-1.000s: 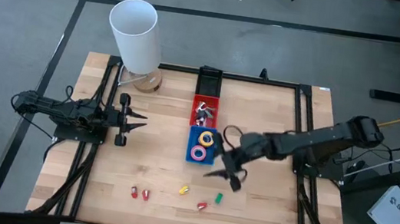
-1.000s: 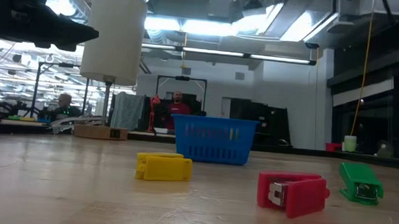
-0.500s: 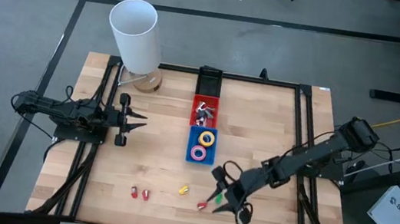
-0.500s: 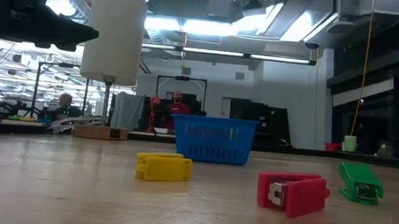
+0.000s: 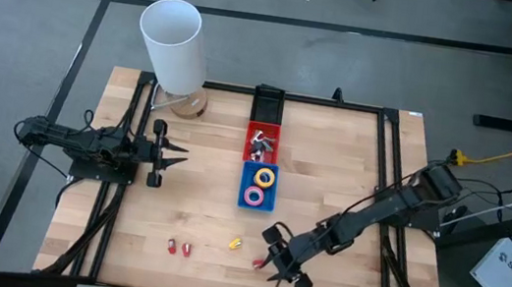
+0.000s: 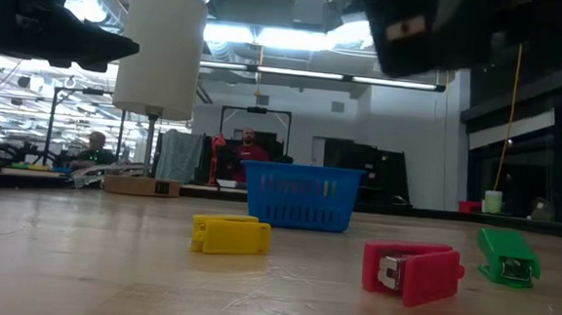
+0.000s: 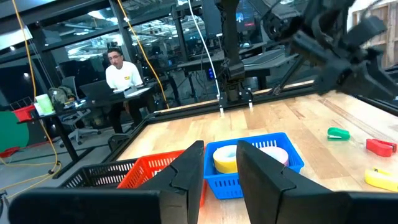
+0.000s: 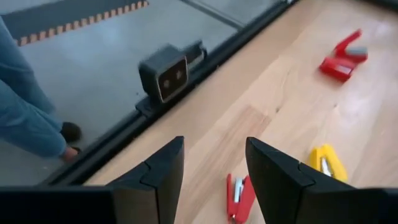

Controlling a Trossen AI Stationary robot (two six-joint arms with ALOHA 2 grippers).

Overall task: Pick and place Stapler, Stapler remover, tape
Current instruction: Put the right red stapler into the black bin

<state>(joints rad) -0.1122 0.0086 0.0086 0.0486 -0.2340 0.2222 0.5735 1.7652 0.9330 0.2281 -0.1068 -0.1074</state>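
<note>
Small staplers lie flat on the table's near part: two red ones (image 5: 179,247), a yellow one (image 5: 235,244) and a red one (image 5: 260,262). The green stapler (image 6: 507,257) shows in the low view; my right arm covers it from above. My right gripper (image 5: 272,262) hovers open over the lone red stapler (image 8: 239,196), fingers pointing toward the near edge and touching nothing. Yellow and pink tape rolls (image 5: 260,186) lie in the blue basket (image 5: 242,197). Silvery claw pieces (image 5: 261,146) fill the red basket (image 5: 249,135). My left gripper (image 5: 172,160) waits open at the left.
A tall white cylinder (image 5: 172,41) stands at the far left corner. A dark tray (image 5: 268,99) sits beyond the red basket. A small camera (image 8: 165,76) is mounted on the near edge, ahead of my right gripper. People sit in the room beyond the table.
My right gripper has swung from beside the blue basket toward the table's near edge and come lower, arriving over the lone red and green staplers; it now shows at the top of the low view. No stapler has moved.
</note>
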